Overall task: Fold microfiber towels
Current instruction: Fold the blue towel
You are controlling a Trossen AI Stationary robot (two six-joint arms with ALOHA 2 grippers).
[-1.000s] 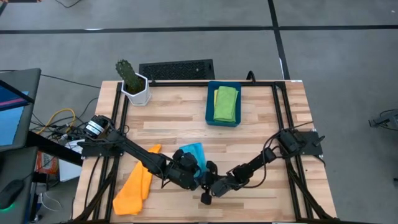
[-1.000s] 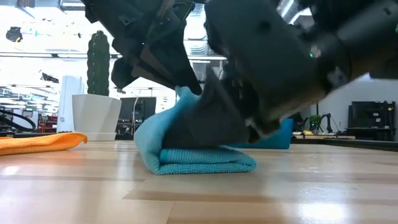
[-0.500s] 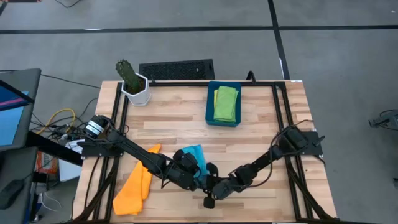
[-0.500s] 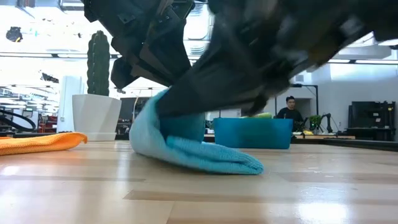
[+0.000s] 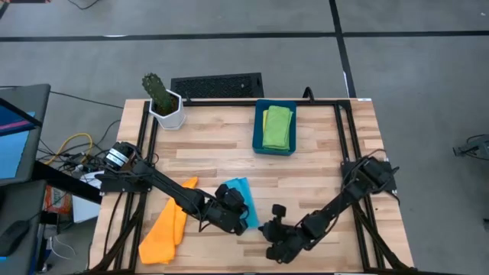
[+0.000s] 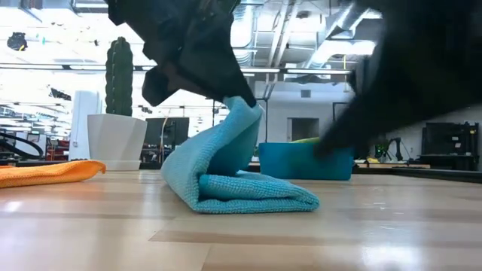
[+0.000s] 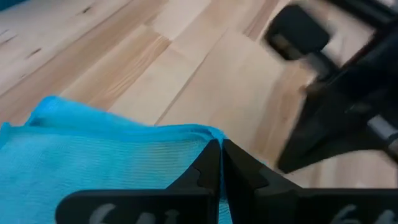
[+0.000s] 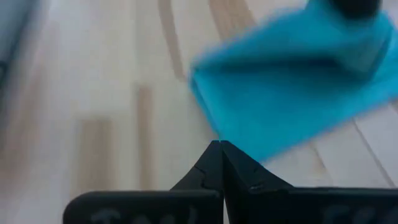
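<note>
A light blue towel (image 5: 243, 189) lies folded near the table's middle front. Its lower fold (image 6: 248, 197) rests on the wood and its upper layer rises to my left gripper (image 5: 241, 215), which is shut on it. My right gripper (image 5: 270, 231) is shut and empty, a little to the towel's right; its wrist view shows the towel (image 8: 292, 81) ahead of the fingers. An orange towel (image 5: 165, 228) lies loose at the front left. A green towel (image 5: 278, 127) lies in the dark blue bin (image 5: 258, 130), on a yellow one. My left gripper pinches the light blue towel's upper edge near a corner (image 7: 200, 134) between its two fingers, coming from above and from the left. That edge (image 6: 245, 111) is lifted, and the layer below it slopes down to the fold on the table. One layer or several, I cannot tell.
A white pot with a cactus (image 5: 163, 102) stands at the far left corner. A dark keyboard (image 5: 217, 85) lies past the far edge. Black frame rails (image 5: 338, 153) run along both sides of the table. Bare wood shows between the bin and the light blue towel.
My right gripper has come away from the light blue towel and gone toward the table's right and near edge. The towel's fold, lifted at its left half a second ago, lies flat again, and the held upper edge stands higher.
</note>
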